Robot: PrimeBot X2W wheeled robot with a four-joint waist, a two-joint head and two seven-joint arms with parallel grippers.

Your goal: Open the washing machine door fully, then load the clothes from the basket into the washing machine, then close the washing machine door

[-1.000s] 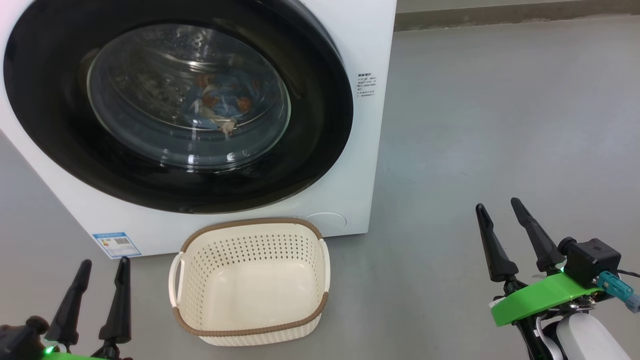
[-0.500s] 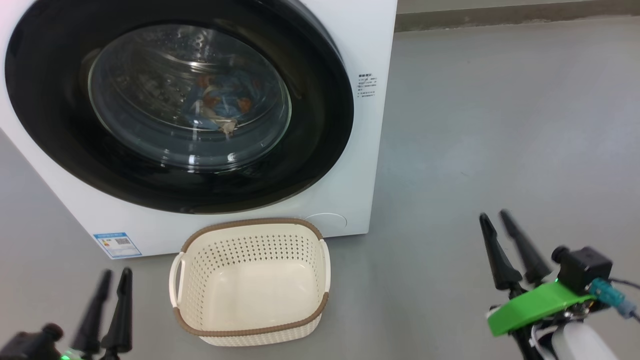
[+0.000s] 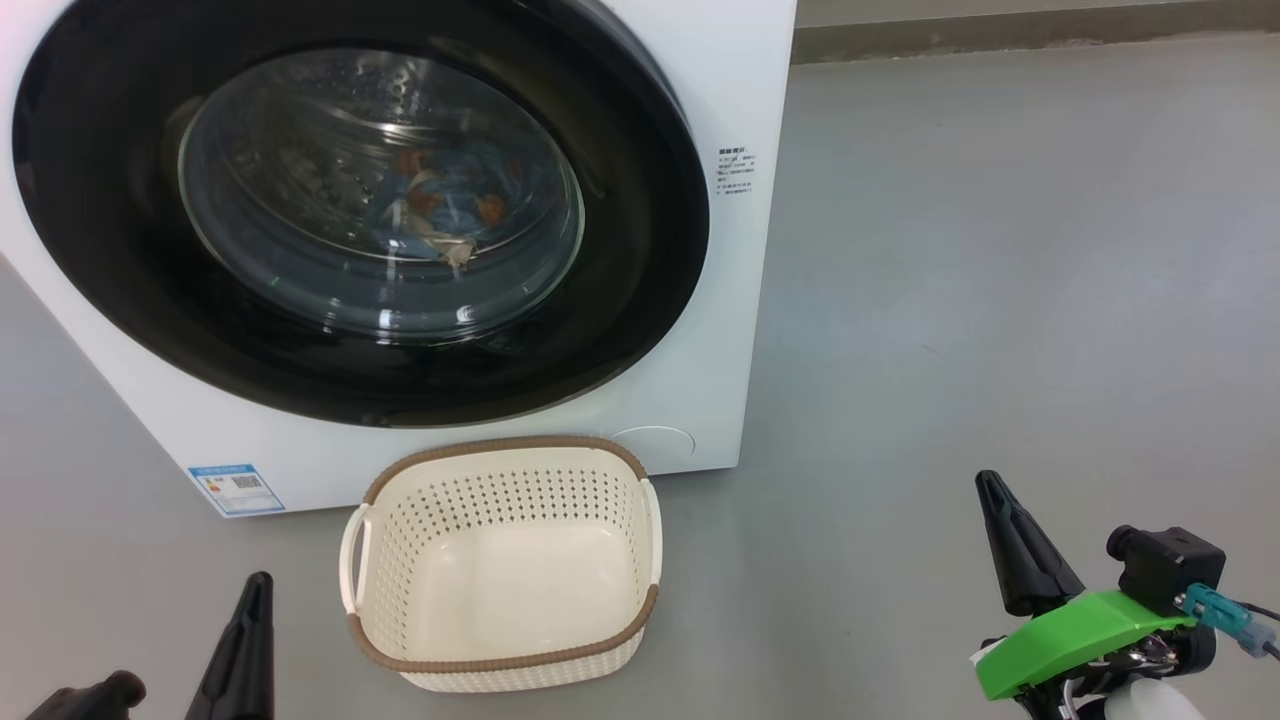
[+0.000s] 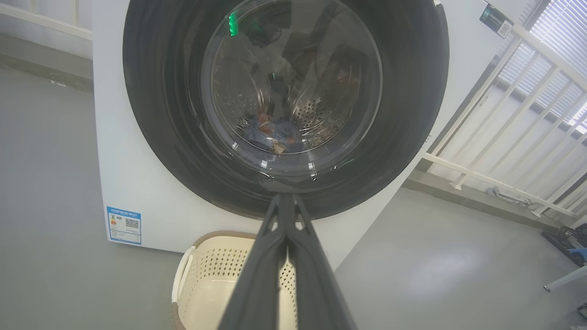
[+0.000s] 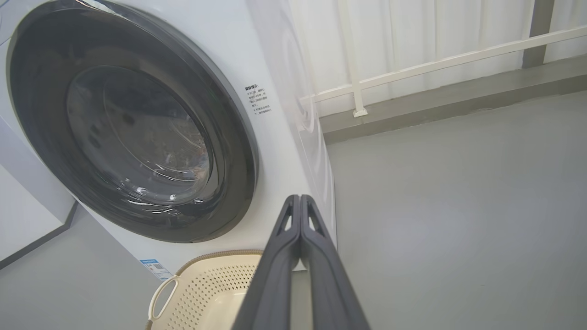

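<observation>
Against the left of the grey floor: washing machine, white, boxy, front-loading.

Washing machine door: closed flush on the front, with a glossy black rim round bulging clear glass. Judged rigid, weighty on its hinge and slick to thin fingers. No handle or recess made out, so a hold best sought at the outer rim edge; which side, not determinable.

Clothes: light blue with orange-brown print, lying low in the drum behind the glass. Judged soft, light and limp, best pinched at a raised fold.

Basket: cream, perforated, brown-rimmed, on the floor just in front of the machine, holding nothing. Judged light and stiff, with the side handles the natural hold.

Left gripper: low, to the left of the basket, jaws pressed together on nothing.

Right gripper: low, well apart from the basket on its right, jaws likewise together, nothing between them.

Writing: blue label sticker at the lower left corner of the front, bearing a QR code, text too small to read. Block of small dark print right of the door, illegible. No brand name found.

Task judged not yet begun.
</observation>
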